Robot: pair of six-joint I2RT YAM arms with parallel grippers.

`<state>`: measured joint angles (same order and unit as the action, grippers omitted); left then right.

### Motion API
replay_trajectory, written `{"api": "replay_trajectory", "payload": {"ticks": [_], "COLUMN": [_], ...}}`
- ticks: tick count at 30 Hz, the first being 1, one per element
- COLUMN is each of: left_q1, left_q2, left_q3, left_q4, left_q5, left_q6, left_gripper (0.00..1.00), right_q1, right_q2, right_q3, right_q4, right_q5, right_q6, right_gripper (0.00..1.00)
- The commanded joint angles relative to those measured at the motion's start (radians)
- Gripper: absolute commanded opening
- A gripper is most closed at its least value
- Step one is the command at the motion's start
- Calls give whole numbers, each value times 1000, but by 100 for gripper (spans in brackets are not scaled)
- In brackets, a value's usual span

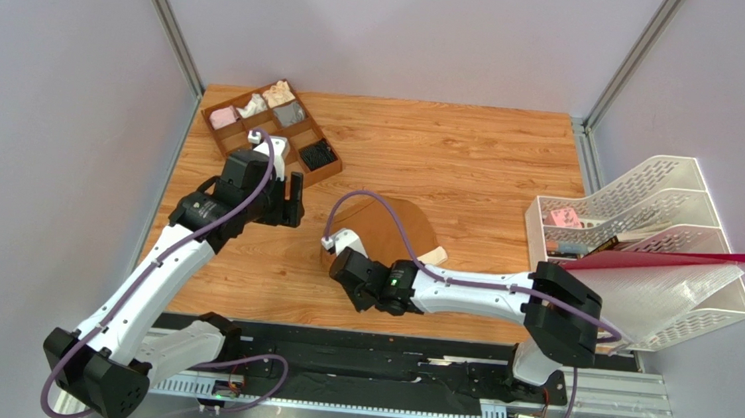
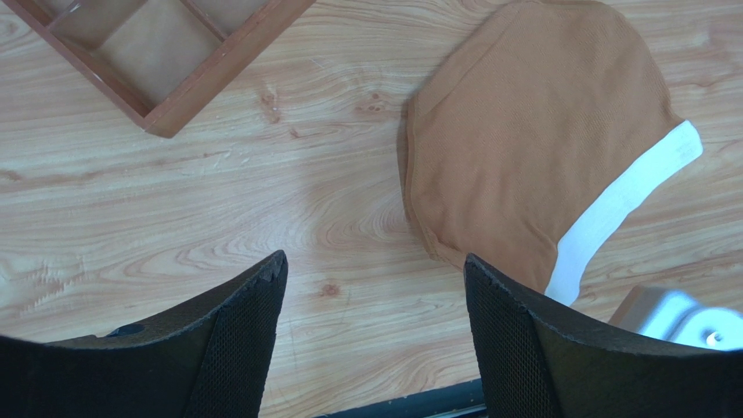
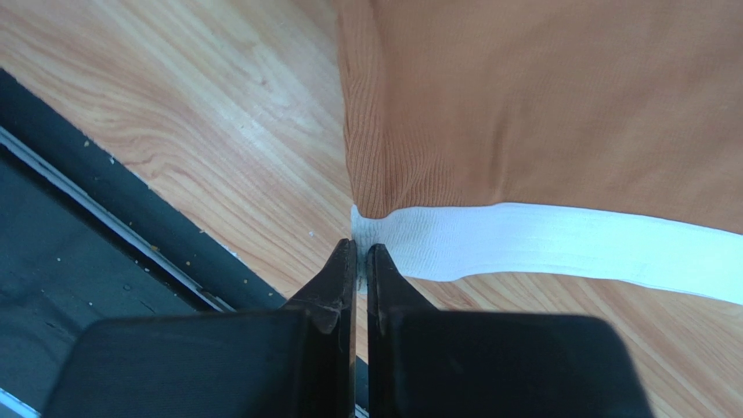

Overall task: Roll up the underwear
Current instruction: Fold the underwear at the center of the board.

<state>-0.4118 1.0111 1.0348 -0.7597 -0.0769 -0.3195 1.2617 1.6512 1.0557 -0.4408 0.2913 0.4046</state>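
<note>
The underwear [image 1: 400, 223] lies flat on the wooden table, brown with a cream-white band [image 3: 558, 244] along its near edge. It also shows in the left wrist view [image 2: 532, 131] and fills the top of the right wrist view [image 3: 541, 104]. My right gripper [image 3: 361, 249] is shut on the left end of the band, low at the table; in the top view it [image 1: 347, 262] sits at the garment's near-left edge. My left gripper [image 1: 292, 198] is open and empty, held above bare table to the left of the garment, its fingertips apart [image 2: 373, 261].
A brown wooden divided tray [image 1: 302, 169] with small fabric bundles stands at the back left; its corner shows in the left wrist view [image 2: 218, 78]. A white file rack [image 1: 647, 201] with a red folder stands at the right edge. The black rail [image 3: 105, 226] runs along the table's near edge.
</note>
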Motion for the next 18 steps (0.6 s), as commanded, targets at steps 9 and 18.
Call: {"api": "replay_trajectory", "payload": {"ticks": [9, 18], "left_q1": [-90, -166], "left_q2": [49, 93], "left_q3": [56, 38], "left_q4": [0, 34], "left_q5": [-17, -24], "left_q6": [-39, -89], "left_gripper": [77, 77], "right_q1": [-203, -304], "right_q2": [-117, -165], "right_q3": [-39, -120], "right_q4": [-35, -7], "right_q5": [-12, -29], "right_q6": [43, 60], "right_gripper": [0, 0]}}
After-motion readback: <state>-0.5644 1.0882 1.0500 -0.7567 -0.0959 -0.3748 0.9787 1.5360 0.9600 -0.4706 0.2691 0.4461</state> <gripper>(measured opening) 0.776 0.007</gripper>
